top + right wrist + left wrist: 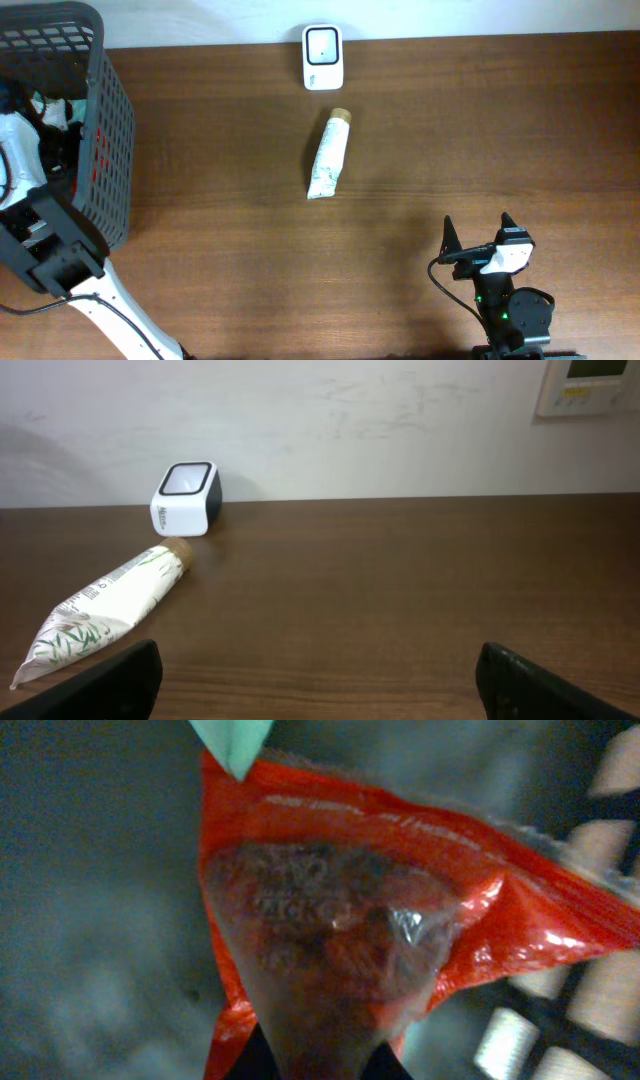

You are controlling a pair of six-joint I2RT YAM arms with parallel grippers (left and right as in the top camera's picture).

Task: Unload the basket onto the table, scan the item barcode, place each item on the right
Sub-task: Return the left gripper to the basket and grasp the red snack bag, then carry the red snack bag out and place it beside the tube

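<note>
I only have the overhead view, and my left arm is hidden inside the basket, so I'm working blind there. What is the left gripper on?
Observer: In the left wrist view, the left gripper looks pinched on the lower end of a red pouch with a clear window.
Operator: Any barcode facing that camera?
Observer: None shows, only blurred print behind the window.
Operator: Anything else right beside it?
Observer: A pale green corner pokes in above the pouch.
</note>
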